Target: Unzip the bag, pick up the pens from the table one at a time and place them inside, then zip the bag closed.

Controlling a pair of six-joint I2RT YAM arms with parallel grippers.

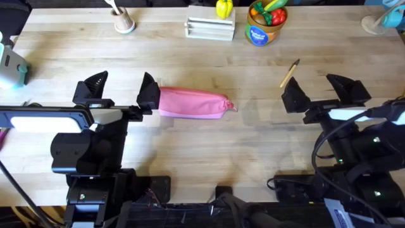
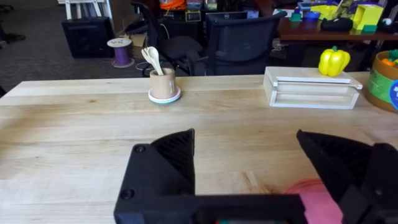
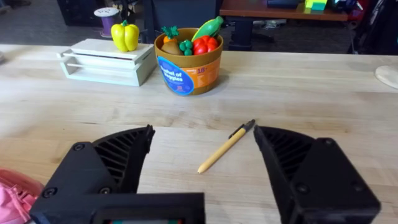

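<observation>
Left tool (image 1: 121, 90) sits spread wide with nothing between its fingers, one finger right at the near end of the pink pouch (image 1: 192, 103), and the right tool (image 1: 326, 92) is spread and empty too, with the tan pen (image 1: 290, 73) just beyond its fingertips. On the big wooden table (image 1: 190, 152) the pouch lies lengthwise near the middle, bulging and looking zipped shut, its small pull tab (image 1: 231, 107) poking out at the far end, so by my read we're at step one: the unzip hasn't started. Next move calls for one tool to pin the fabric while the other pinches that tiny tab and draws it along the top. The overhead lays out the whole pouch; the left wrist catches just a pink corner, while the right wrist gives the cleanest look at the pen's dark tip, with the toy vegetable bucket (image 3: 189, 59) behind.
</observation>
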